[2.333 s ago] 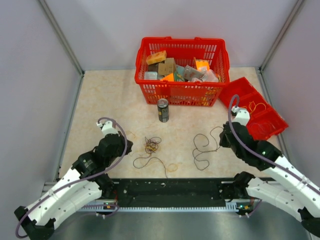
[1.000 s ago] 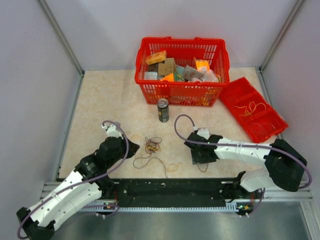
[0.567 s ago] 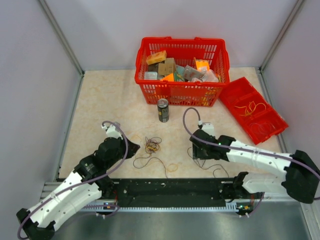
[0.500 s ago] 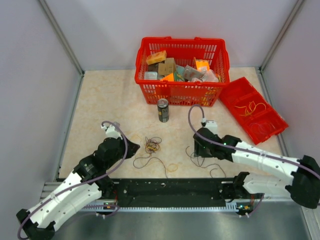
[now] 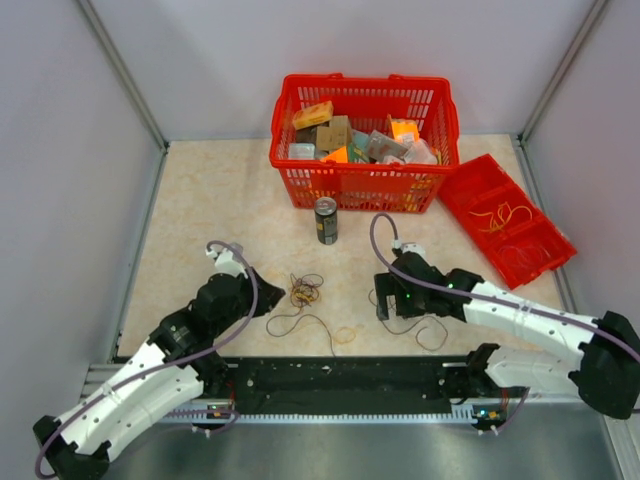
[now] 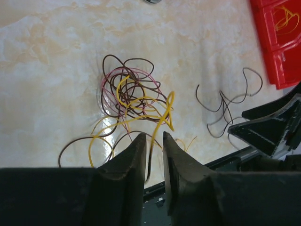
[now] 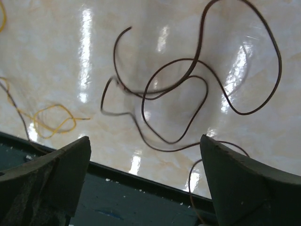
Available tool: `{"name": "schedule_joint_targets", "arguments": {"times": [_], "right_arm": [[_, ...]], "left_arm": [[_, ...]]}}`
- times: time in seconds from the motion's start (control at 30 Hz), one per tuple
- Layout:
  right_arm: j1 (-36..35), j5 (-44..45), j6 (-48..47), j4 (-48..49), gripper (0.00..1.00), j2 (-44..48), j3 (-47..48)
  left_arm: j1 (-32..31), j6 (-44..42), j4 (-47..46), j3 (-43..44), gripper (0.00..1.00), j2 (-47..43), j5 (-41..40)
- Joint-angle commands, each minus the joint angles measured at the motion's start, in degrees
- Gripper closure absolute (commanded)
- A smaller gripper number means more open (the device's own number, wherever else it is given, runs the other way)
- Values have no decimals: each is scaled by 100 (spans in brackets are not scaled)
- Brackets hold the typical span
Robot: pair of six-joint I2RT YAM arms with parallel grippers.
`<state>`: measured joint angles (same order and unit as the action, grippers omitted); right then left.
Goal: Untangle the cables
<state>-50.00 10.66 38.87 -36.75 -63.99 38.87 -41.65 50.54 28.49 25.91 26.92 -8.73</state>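
Observation:
A tangle of dark and yellow cables (image 5: 305, 292) (image 6: 134, 96) lies on the table left of centre. My left gripper (image 5: 268, 296) (image 6: 154, 135) sits at its near left side. Its jaws stand a narrow gap apart, and a yellow strand from the tangle runs loose down through that gap. A separate dark cable (image 5: 425, 325) (image 7: 188, 75) (image 6: 225, 101) lies curled on the table to the right. Just over its left end hovers my right gripper (image 5: 385, 300) (image 7: 145, 139), wide open and holding nothing. A small yellow loop (image 5: 345, 335) (image 7: 51, 117) lies between the two.
A dark drink can (image 5: 326, 220) stands behind the tangle. Behind it is a red basket (image 5: 363, 172) full of packets. A red tray (image 5: 470, 190) with yellow wires sits at the right. A black rail (image 5: 340, 375) runs along the near table edge.
My right arm swung from the red tray to the table's middle, and the dark cable shifted toward the front edge. The right jaws opened wide. My left jaws parted slightly.

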Motion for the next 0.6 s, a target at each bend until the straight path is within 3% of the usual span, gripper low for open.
{"name": "schedule_joint_targets", "arguments": {"times": [0.0,0.17,0.23,0.4,0.57], "right_arm": [[-89,-695,-328,660,1,728,-125],[-72,-1732,-127,828,1,1081,-108],[-63,-1411,59,531,1,1116,-38],[410,619,-37,-87,1,818,103],[1193,719,-398,502,1,213,94]], "left_arm": [[34,-220,-563,28,65,270,477],[16,-317,-941,-7,40,455,846],[25,-343,-1064,-42,34,481,1047],[25,-370,-1083,-77,31,472,1101],[25,-343,-942,-95,30,341,1154]]}}
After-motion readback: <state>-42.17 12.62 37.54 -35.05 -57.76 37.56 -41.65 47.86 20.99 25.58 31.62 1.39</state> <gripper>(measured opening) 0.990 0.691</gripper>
